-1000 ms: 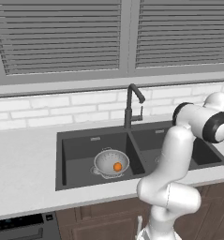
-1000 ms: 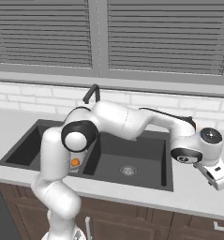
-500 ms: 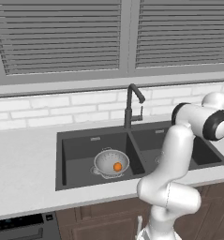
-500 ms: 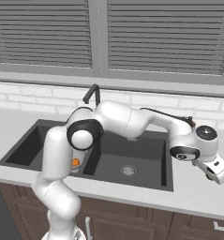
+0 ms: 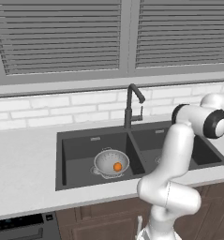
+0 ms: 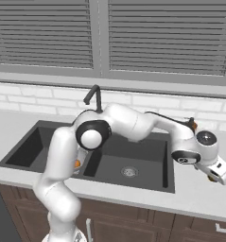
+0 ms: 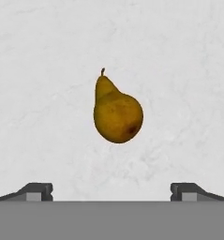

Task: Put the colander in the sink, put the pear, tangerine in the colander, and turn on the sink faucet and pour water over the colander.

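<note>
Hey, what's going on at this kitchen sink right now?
A white robot arm is partway through washing fruit. The colander already sits in the left basin of the sink with the tangerine inside it. The arm has swung out over the counter right of the sink, and its pincer is open above the pear, which lies there untouched. No water shows at the faucet.

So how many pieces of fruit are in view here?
2. The tangerine sits inside the colander in the sink's left basin; the pear lies on the white counter, below the open gripper.
</note>
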